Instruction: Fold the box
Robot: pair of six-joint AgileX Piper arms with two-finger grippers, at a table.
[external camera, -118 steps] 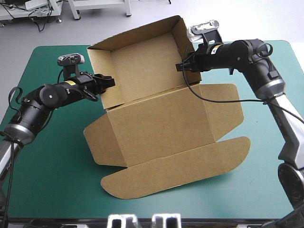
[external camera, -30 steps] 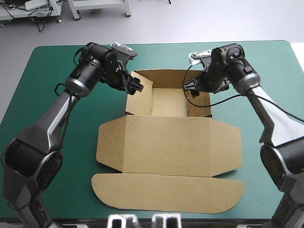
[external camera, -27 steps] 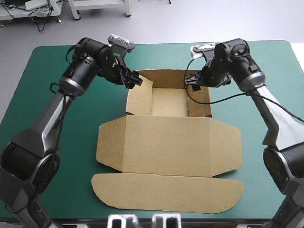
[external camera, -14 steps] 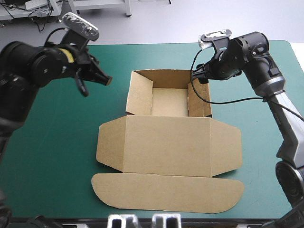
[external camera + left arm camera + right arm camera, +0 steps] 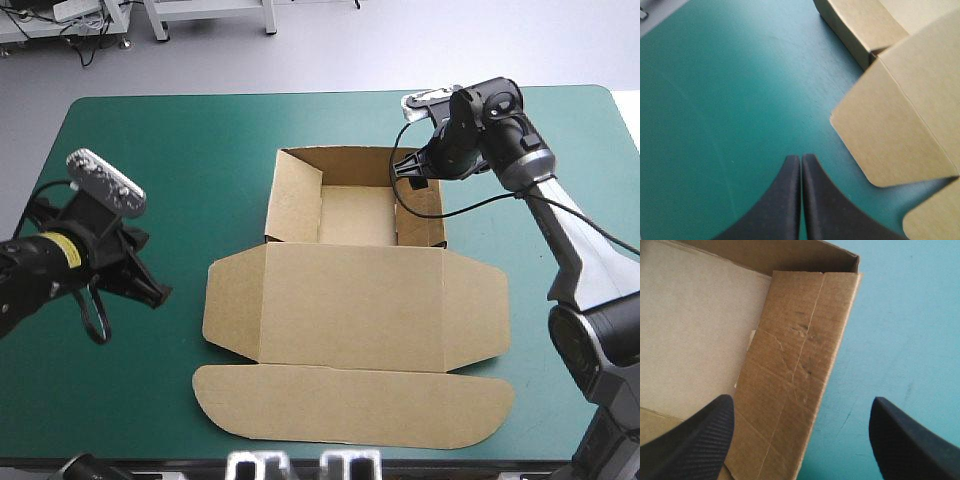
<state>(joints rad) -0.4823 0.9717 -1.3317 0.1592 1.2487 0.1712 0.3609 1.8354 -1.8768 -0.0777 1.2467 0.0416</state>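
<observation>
Since just before, the left gripper (image 5: 152,291) has been drawn away from the box (image 5: 355,215) and is now held over the teal-green cover (image 5: 190,135), well off the box's left side and nearer the robot. The right gripper (image 5: 402,172) has been brought in closer over the box's right wall (image 5: 792,370). The box is seen at the middle of the cover as an open tray with its walls raised. The lid (image 5: 350,300) is laid flat on the tray's near side, and the long rounded tuck flap (image 5: 350,405) is spread beyond the lid, nearest the robot. In the left wrist view the black fingers (image 5: 785,200) are pressed together into one pointed arch with nothing between them. The lid's rounded side flap (image 5: 890,135) lies ahead of them and to one side, apart from the tips, with a corner of the tray farther ahead. In the right wrist view the black fingers (image 5: 695,440) are spread wide, and the creased right wall is framed between them. The tray's pale floor (image 5: 690,330) is seen on the inner side of that wall and bare cover on the outer side. No contact between either gripper and the box can be made out.
</observation>
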